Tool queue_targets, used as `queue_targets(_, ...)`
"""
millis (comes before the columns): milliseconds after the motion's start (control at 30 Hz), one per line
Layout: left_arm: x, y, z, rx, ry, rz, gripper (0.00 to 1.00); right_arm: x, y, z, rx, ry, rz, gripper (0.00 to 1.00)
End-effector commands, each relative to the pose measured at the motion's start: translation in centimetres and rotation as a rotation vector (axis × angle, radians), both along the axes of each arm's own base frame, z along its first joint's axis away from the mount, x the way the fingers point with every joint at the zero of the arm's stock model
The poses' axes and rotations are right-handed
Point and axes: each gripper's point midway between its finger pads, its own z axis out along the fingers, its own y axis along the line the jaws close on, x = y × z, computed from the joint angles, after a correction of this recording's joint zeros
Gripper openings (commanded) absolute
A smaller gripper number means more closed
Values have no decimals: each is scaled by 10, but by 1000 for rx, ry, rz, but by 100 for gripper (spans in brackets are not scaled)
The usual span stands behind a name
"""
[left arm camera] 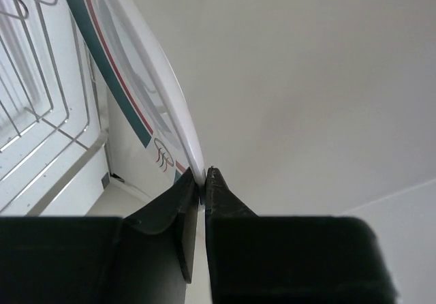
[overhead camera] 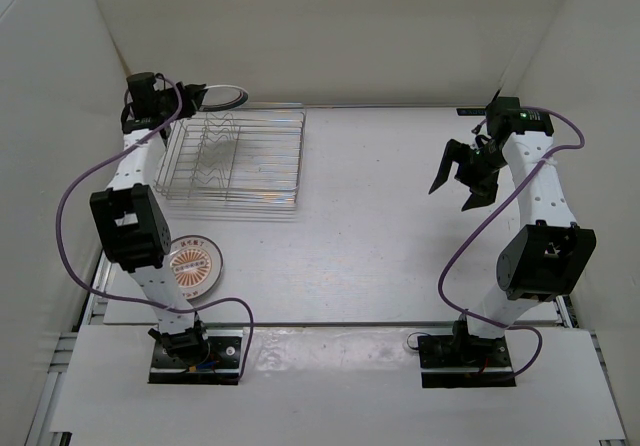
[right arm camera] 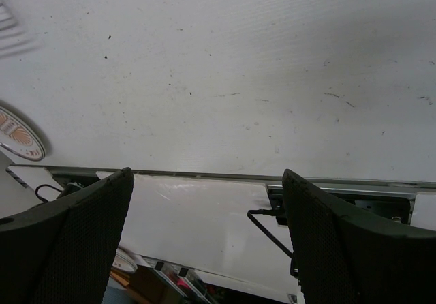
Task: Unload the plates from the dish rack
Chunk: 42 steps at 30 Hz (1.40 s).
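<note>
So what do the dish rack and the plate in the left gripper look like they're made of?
The dish rack: thin metal wire, silvery and shiny, probably chromed or stainless steel, since the bars glint. The plate, pinched by the left gripper: most likely glazed ceramic, glossy white with teal and red rim rings, though melamine can't be excluded.

Bright, even, diffuse light fills the scene. The rack (overhead camera: 235,156) at the far left corner of the tabletop (overhead camera: 400,226) casts only a faint, soft shadow. The overhead view is sharp. Close to the lens, the plate (left arm camera: 136,65) blurs, while the left end effector (left arm camera: 203,180) and right end effector (right arm camera: 208,174) show as near-black, underexposed shapes.
</note>
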Motion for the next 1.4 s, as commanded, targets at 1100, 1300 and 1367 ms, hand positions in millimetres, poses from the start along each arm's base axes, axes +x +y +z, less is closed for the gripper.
queue_targets(1100,-248,-245,43,1316,-397,-1318,0,-20,48,79,329,15,-15,91)
queue_targets(1300,-293,-258,-5,1802,-405,-1570,0,-20,81,97,626,148,-68,91)
queue_targets(1367,-312,-265,-10,1970,-426,-1632,0,-17,89,93,700,152,-64,91)
